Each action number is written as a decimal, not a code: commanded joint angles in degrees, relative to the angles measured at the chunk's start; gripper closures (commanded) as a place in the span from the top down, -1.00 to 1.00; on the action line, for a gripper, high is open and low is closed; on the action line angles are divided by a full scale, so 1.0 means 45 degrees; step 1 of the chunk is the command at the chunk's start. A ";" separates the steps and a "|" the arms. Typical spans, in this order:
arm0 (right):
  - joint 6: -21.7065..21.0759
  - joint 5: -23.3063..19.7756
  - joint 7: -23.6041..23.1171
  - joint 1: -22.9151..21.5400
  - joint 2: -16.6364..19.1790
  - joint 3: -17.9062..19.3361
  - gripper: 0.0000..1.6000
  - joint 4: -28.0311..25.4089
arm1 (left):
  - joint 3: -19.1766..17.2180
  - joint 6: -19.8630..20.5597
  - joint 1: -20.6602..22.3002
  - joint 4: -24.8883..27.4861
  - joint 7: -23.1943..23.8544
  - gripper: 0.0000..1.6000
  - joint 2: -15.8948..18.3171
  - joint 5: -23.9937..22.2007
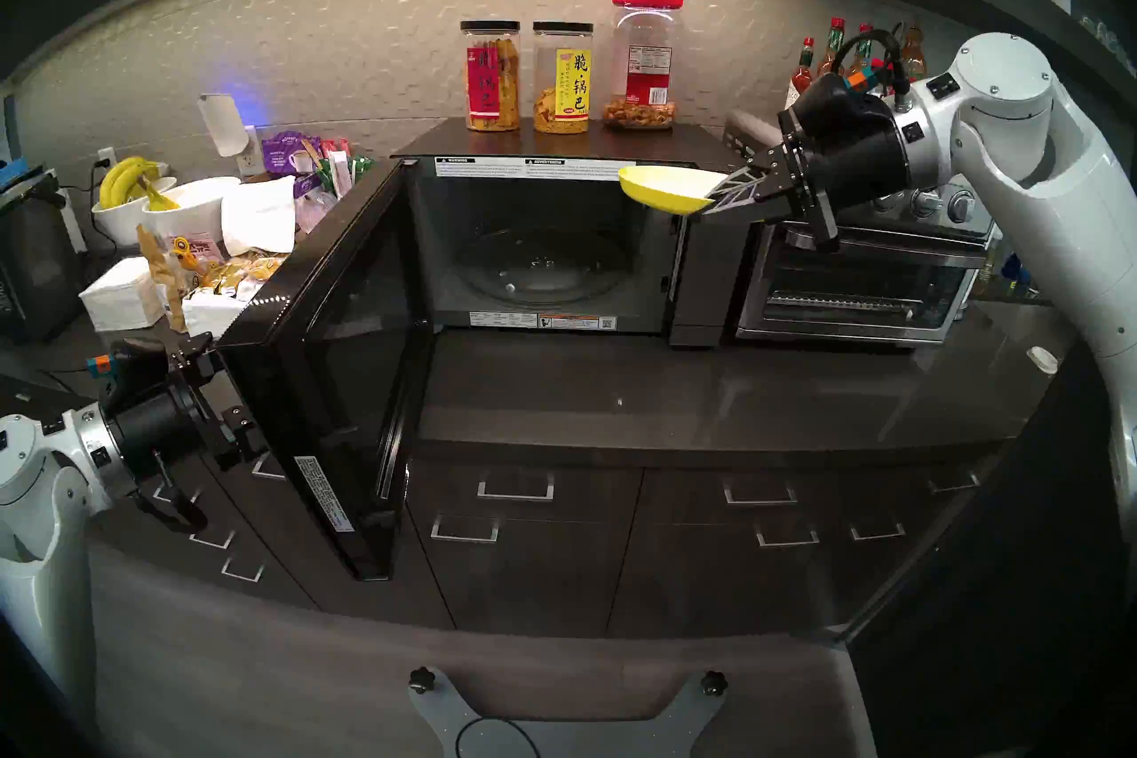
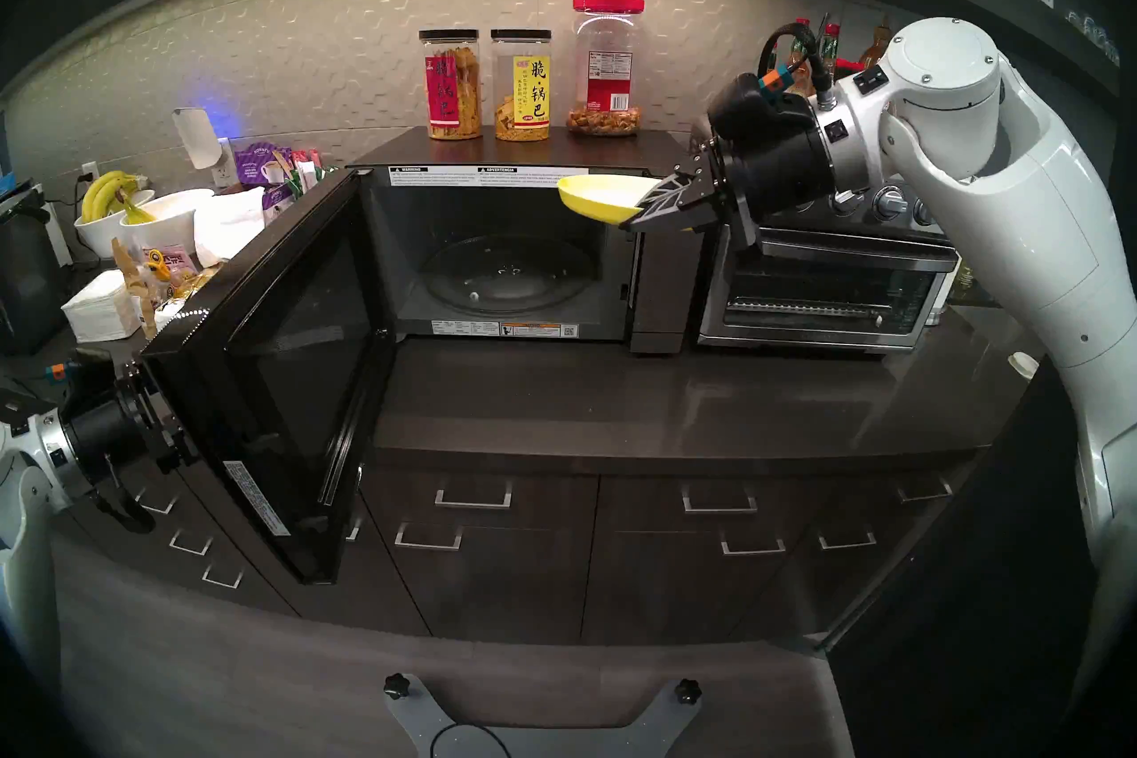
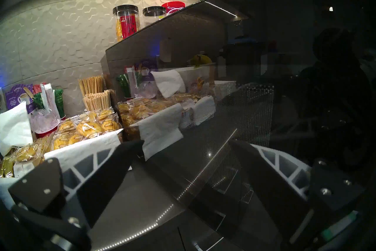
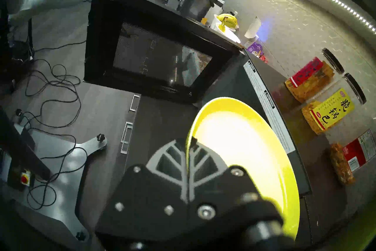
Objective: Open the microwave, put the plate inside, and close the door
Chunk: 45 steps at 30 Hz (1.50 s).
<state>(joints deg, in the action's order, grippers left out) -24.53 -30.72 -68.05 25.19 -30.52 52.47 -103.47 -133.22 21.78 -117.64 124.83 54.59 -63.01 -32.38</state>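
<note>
Microwave (image 1: 554,246) door (image 1: 332,369) is swung wide open to the left, glass turntable (image 1: 541,264) bare; right gripper (image 1: 729,191) is clamped on the rim of the yellow plate (image 1: 664,191), holding it tilted in the air at the cavity's upper right corner, not inside yet; left gripper (image 3: 183,154) sits by the door's outer face, fingers (image 3: 124,154) spread apart, gripping nothing; toaster oven (image 1: 861,283) just right of the microwave.

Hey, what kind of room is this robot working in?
Most likely an office break room or kitchenette: a microwave and a toaster oven share a dark countertop, with snack jars and a bowl of bananas nearby.
</note>
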 commanded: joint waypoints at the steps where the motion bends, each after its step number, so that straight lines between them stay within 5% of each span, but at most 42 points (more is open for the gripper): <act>1: 0.0417 -0.0024 0.0324 0.0400 0.0295 0.0160 -1.00 -0.0662 | -0.0070 0.0017 -0.0007 0.0140 0.0031 1.00 0.0020 -0.0020; 14: 0.0788 0.0294 0.0952 0.0995 0.0198 -0.0056 -1.00 -0.1074 | -0.0072 0.0025 0.0003 0.0140 0.0042 1.00 0.0011 -0.0009; 45: 0.0449 0.1574 0.2149 0.1269 -0.1602 -0.1093 -1.00 -0.1279 | -0.0072 0.0038 0.0030 0.0138 0.0070 1.00 -0.0013 0.0021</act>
<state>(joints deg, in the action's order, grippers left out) -21.75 -25.03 -60.26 31.61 -34.68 48.52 -109.27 -133.24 21.89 -117.48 124.83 54.77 -63.15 -32.20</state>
